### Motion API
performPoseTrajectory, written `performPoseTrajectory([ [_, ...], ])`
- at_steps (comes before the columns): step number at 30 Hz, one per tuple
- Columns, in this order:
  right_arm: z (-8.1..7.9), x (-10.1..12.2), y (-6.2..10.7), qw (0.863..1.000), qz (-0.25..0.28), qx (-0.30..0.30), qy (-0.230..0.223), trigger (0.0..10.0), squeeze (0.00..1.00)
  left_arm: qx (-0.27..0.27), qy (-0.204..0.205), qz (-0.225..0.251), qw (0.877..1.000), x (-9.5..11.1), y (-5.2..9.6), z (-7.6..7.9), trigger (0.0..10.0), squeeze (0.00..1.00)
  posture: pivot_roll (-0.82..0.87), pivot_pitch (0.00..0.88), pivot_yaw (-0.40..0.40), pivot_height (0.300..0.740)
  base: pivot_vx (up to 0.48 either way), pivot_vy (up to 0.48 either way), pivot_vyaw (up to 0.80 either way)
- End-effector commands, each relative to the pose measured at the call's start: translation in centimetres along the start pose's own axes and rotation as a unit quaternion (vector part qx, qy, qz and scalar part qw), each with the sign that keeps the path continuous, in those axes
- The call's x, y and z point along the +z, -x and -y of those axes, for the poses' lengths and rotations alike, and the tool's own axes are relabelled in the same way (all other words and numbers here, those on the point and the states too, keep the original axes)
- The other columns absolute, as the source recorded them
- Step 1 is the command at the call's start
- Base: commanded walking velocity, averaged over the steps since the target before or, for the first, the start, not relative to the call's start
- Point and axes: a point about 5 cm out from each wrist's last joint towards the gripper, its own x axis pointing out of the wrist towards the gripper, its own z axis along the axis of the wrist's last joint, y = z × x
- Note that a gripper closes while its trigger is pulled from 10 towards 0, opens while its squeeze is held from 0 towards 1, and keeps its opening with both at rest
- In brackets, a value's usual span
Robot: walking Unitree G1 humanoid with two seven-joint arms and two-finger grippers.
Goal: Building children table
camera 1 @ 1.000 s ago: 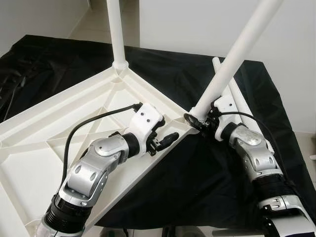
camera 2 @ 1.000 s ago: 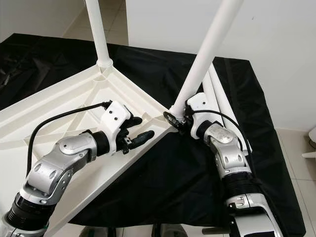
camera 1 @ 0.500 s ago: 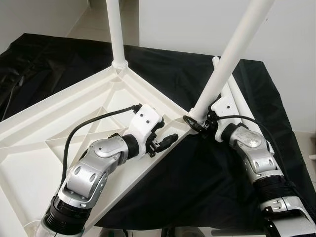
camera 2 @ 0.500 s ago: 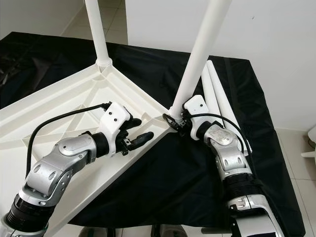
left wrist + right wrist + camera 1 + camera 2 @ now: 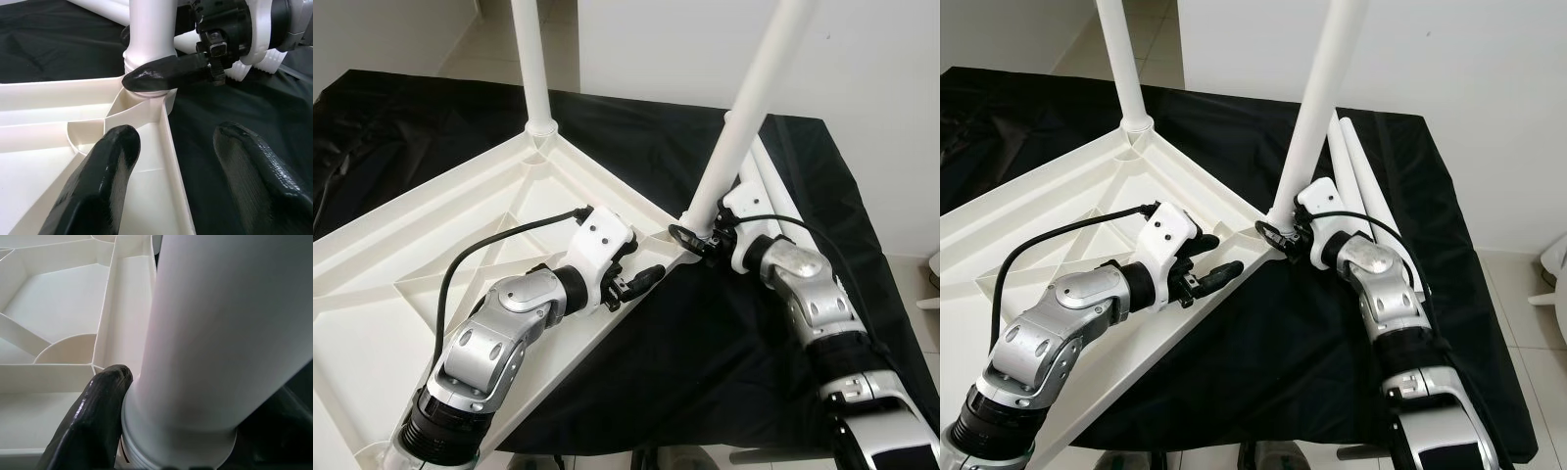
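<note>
the white tabletop (image 5: pixel 431 255) lies upside down on a black cloth (image 5: pixel 705 362). one leg (image 5: pixel 530 69) stands in its far corner; a second leg (image 5: pixel 744 117) leans in the near corner socket. the right gripper (image 5: pixel 697 238) is clamped on that leg's base. the left gripper (image 5: pixel 631 274) hovers over the tabletop's rim, fingers apart. spare legs (image 5: pixel 1361 181) lie beside.

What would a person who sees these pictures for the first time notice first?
First, the big white tabletop lying upside down on a black cloth, with one leg standing upright at its far corner. Next, the right pincer grips a second, tilted leg at its base, at the near right corner. The left pincer hovers open just beside that corner, and two spare legs lie on the cloth behind.
</note>
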Motion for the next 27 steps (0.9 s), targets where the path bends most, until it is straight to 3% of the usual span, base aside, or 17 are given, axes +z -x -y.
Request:
performPoseTrajectory([
  [1, -1.3, -1.8, -0.2, 0.999, -0.038, 0.028, -0.015, 10.0, 0.0, 0.01, 0.0, 0.001, 1.0, 0.2, 0.1, 0.1, 10.0, 0.0, 0.07, 0.117, -0.047, 0.74, 0.0, 0.0, 0.0],
  [9, -2.0, -2.4, 0.2, 0.998, -0.043, 0.024, -0.027, 10.0, 0.0, 0.012, 0.002, 0.002, 1.0, 0.1, 0.2, 0.1, 10.0, 0.0, 0.07, 0.119, -0.049, 0.74, 0.0, 0.0, 0.0],
  [17, -2.4, -2.8, -0.1, 0.993, -0.046, -0.075, -0.077, 10.0, 0.0, 0.007, 0.002, 0.002, 1.0, 0.2, 0.1, 0.2, 10.0, 0.0, 0.06, 0.122, -0.041, 0.74, 0.0, 0.0, 0.0],
  [27, -0.8, -1.7, -0.8, 0.969, -0.034, -0.22, -0.103, 10.0, 0.0, 0.002, 0.005, 0.003, 1.0, 0.2, 0.0, 0.5, 10.0, 0.0, 0.06, 0.121, -0.045, 0.74, 0.0, 0.0, 0.0],
])
